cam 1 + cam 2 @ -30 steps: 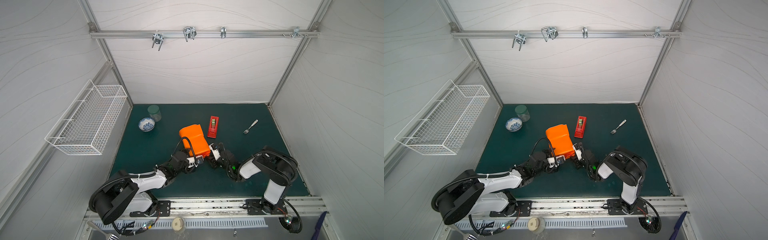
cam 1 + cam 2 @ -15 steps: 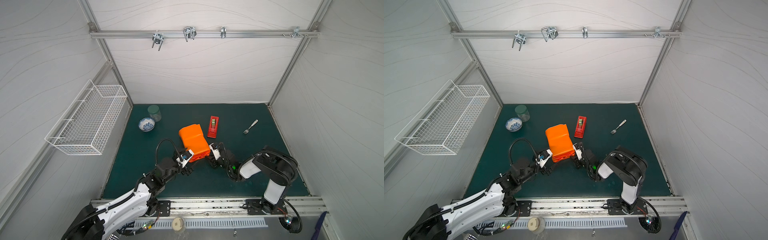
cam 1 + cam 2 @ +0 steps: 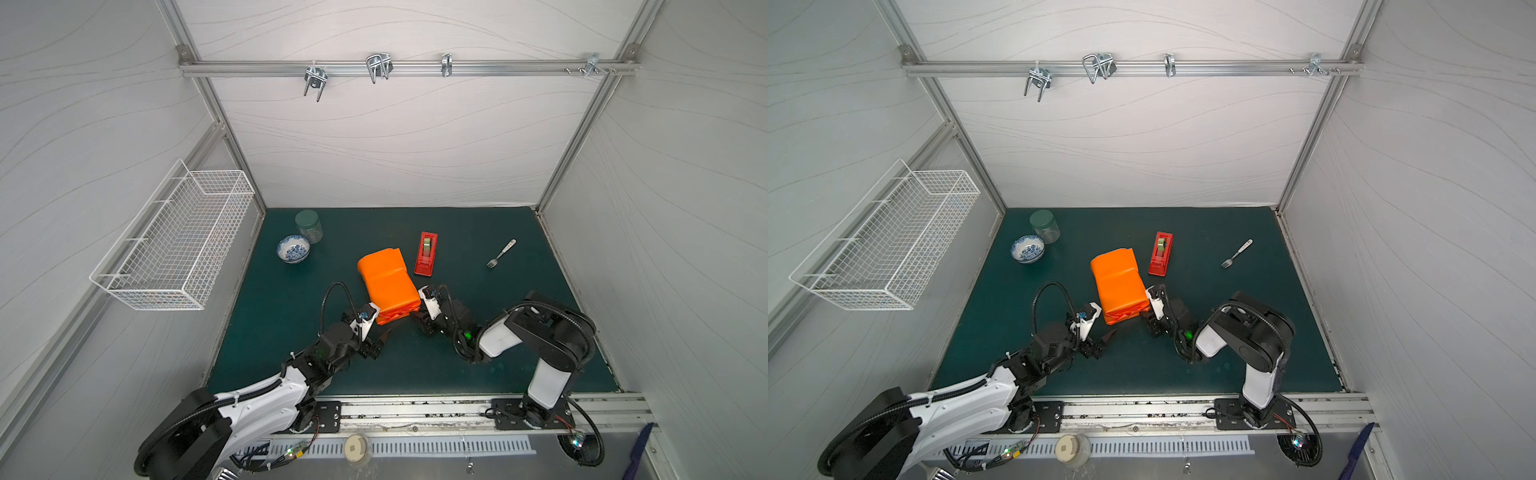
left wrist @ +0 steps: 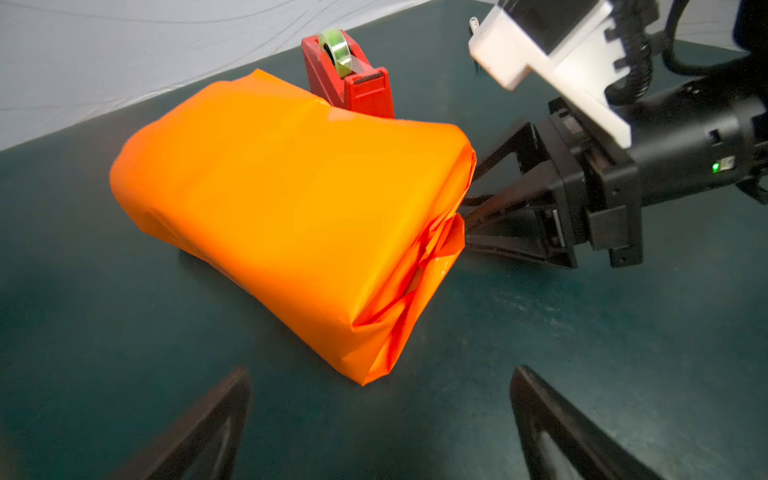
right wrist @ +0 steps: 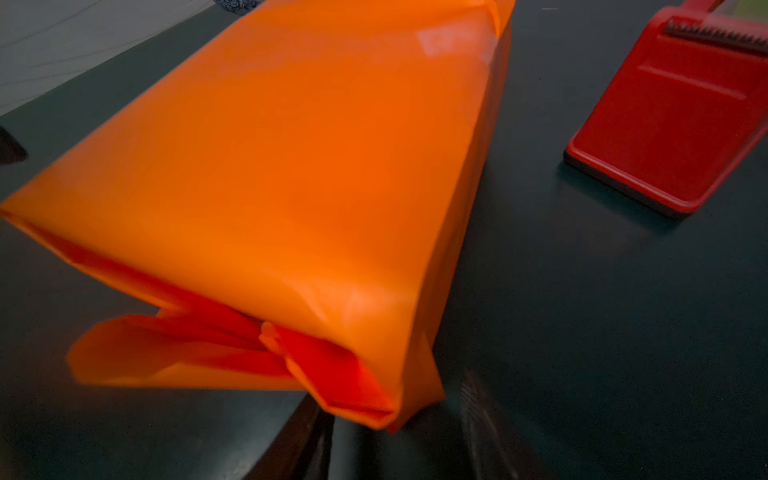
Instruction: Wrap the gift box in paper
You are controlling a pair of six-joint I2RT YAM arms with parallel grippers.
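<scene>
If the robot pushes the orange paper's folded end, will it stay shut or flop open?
Probably springs back: the paper looks thin and glossy, and its end folds stand loose and crumpled. Pushed hard, it all likely slides rather than tips, lying flat on the mat.

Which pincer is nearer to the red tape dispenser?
Right. The right pincer is at the near end of the paper, on the tape dispenser side; the left pincer is farther back, off the other near corner, not touching.
</scene>
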